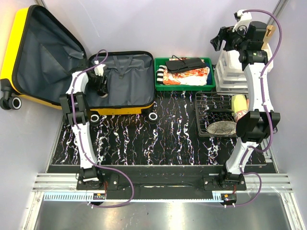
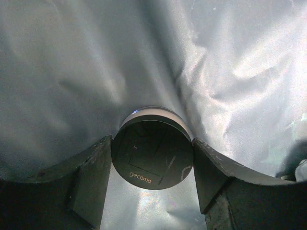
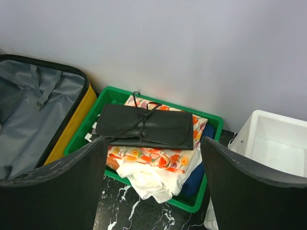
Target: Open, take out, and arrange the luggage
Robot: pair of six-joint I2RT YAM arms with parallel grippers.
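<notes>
luggage (image 1: pixel 125 72) open just left of tray (image 1: pixel 156 72); left hand (image 1: pixel 102 82), inside it, clamped on a smooth round jar (image 2: pixel 152 153) sunk in slack lining, right hand (image 3: pixel 153 143) apart and empty right of tray: jar may slip or fabric snag on lifting.

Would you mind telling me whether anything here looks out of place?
Yes: a white garment droops over the green tray's rim on the arms' side instead of lying inside. Nothing else stands out.
</notes>
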